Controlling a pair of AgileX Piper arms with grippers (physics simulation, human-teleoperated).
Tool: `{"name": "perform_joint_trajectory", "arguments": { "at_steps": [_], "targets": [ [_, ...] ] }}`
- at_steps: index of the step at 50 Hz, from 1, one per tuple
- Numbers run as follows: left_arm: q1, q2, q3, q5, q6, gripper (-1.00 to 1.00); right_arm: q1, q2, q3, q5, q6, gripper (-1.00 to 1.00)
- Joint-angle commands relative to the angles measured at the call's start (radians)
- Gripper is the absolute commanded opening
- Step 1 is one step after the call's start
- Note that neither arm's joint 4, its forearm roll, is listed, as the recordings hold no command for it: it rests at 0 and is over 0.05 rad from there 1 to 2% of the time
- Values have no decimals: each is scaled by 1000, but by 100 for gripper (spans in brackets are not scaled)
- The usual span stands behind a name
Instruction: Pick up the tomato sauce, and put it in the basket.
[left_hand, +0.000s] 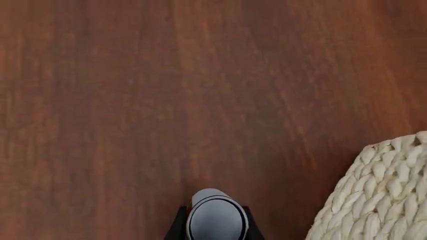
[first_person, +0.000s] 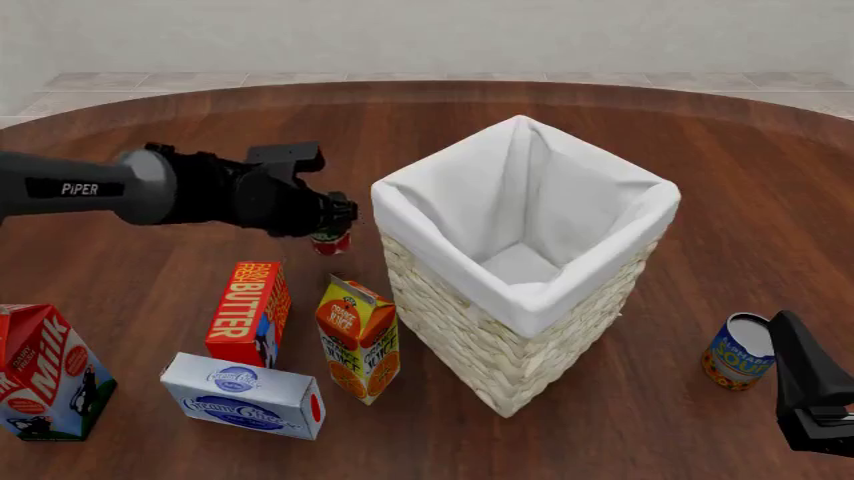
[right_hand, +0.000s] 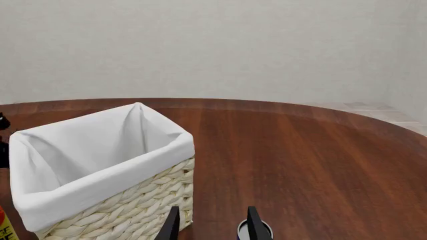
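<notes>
The tomato sauce, a small red can with a silver top, stands on the table just left of the basket, and my left gripper is shut on it. The left wrist view shows the can's silver top between the dark fingers, with the basket's woven wall at the side. The basket is tall and pale, lined with white cloth. My right gripper stands open and holding nothing at the near right, its fingers pointing past the basket.
A blue-and-orange can stands beside my right gripper. Left of the basket are an orange juice carton, a red butter box, a blue-and-white box and a milk carton.
</notes>
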Motion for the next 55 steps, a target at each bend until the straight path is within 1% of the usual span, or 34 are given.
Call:
{"name": "perform_joint_trajectory", "arguments": {
  "at_steps": [1, 15, 19, 21, 28, 40, 49, 55],
  "targets": [
    [-6, -102, 15, 37, 34, -100, 0, -4, 0, 4, 1, 100],
    [-18, -237, 38, 82, 51, -100, 0, -4, 0, 4, 1, 100],
    [-10, -268, 40, 94, 65, -100, 0, -3, 0, 4, 1, 100],
    [-15, -285, 37, 111, 59, -100, 0, -4, 0, 4, 0, 100],
    [-29, -350, 33, 134, 73, -100, 0, -3, 0, 4, 1, 100],
    [-47, -435, 5, 196, 76, -100, 0, -4, 0, 4, 0, 100],
    [-78, -494, -17, 237, 72, -100, 0, -4, 0, 4, 0, 100],
    [-95, -528, -30, 262, 83, -100, 0, -4, 0, 4, 1, 100]
  ]
}}
